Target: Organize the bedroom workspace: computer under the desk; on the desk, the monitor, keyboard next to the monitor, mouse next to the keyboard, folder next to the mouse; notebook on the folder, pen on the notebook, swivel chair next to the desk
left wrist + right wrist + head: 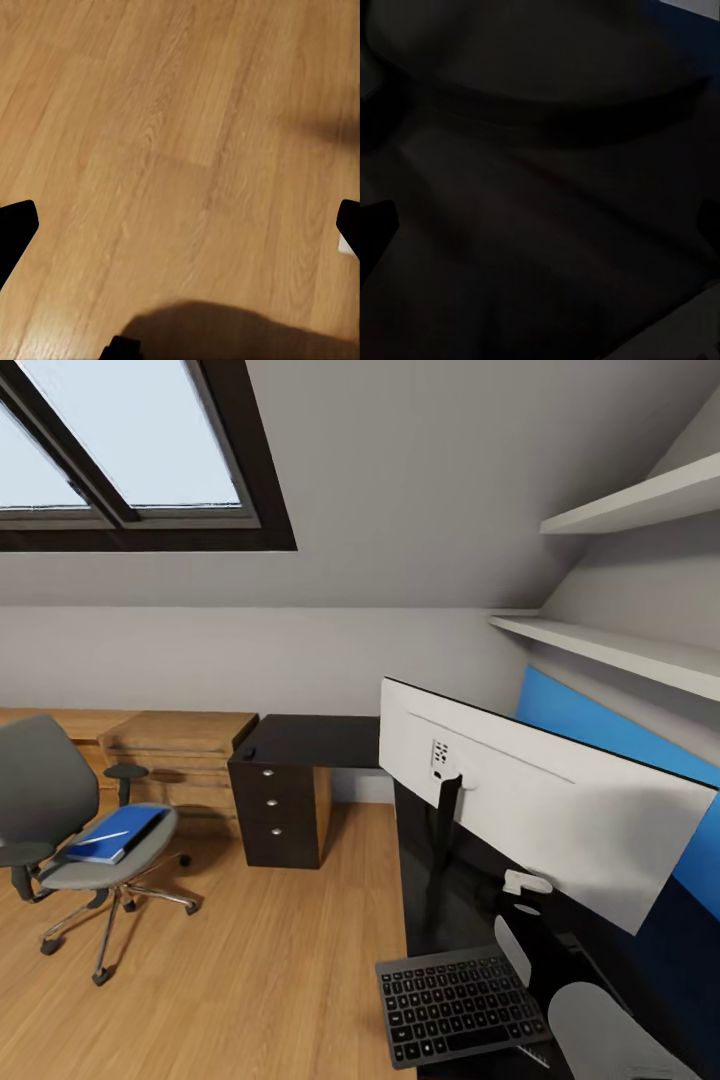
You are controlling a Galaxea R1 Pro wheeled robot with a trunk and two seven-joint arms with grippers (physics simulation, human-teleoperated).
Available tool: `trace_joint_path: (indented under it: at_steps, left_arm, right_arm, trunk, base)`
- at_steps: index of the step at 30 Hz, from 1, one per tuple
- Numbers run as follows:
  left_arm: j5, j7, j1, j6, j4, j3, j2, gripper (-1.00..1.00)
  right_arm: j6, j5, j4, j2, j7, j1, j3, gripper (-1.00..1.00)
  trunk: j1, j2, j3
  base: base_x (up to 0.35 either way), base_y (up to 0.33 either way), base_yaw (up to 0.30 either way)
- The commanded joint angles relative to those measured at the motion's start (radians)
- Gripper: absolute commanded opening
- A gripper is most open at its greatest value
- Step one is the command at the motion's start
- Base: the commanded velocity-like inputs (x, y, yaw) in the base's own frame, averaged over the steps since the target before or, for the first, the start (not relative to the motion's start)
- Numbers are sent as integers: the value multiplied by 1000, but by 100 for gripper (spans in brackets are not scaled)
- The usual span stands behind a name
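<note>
The swivel chair [60, 810] stands on the wood floor at the left, well apart from the desk [320, 740]. The blue folder [115, 835] lies on its seat with a thin white streak across it, possibly the pen. The monitor [540, 810] stands on the desk with its white back toward me. The keyboard [455, 1000] lies on the black top in front of it, near me. My left gripper [184, 225] hangs open over bare floor. My right gripper [540, 225] faces a dark surface, its fingertips [375, 232] faint and wide apart.
A dark three-drawer unit [280, 805] carries the desk's far end, with a small dark object [248, 753] on that corner. A low light-wood cabinet [175, 745] lines the back wall. White shelves [620, 650] hang at right. Pale links of my right arm [610, 1030] lie over the desk.
</note>
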State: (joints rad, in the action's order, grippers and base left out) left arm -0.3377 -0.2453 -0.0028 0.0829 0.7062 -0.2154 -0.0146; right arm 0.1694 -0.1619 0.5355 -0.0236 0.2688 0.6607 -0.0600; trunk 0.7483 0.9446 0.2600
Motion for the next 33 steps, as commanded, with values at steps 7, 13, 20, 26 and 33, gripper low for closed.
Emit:
trace_joint_path:
  at_steps: [7,13,20,26,33]
  left_arm:
    - [-10,-4,0,5,3,-5,2,100]
    - [-12,-7,0,3,10,-5,1,100]
    - [-12,-9,0,3,12,-4,-2,100]
    - [-12,-9,0,3,12,-2,-2,100]
    - [-12,-9,0,3,12,-2,-2,100]
  right_arm:
    - [-18,-8,-47,-2,4,18,2,100]
    - [-23,-8,-53,-2,4,20,2,100]
    - [-23,-10,-54,-1,4,20,2,100]
    - [-22,-10,-54,-1,4,20,2,100]
    - [-22,-10,-55,-1,4,20,2,100]
  trunk:
    - [0,1,1]
    - [0,1,1]
    - [12,22,11]
    - [35,64,29]
    - [62,113,51]
  base:
    - [44,0,0]
    - [4,0,0]
    - [0,0,0]
    - [0,0,0]
    - [0,0,0]
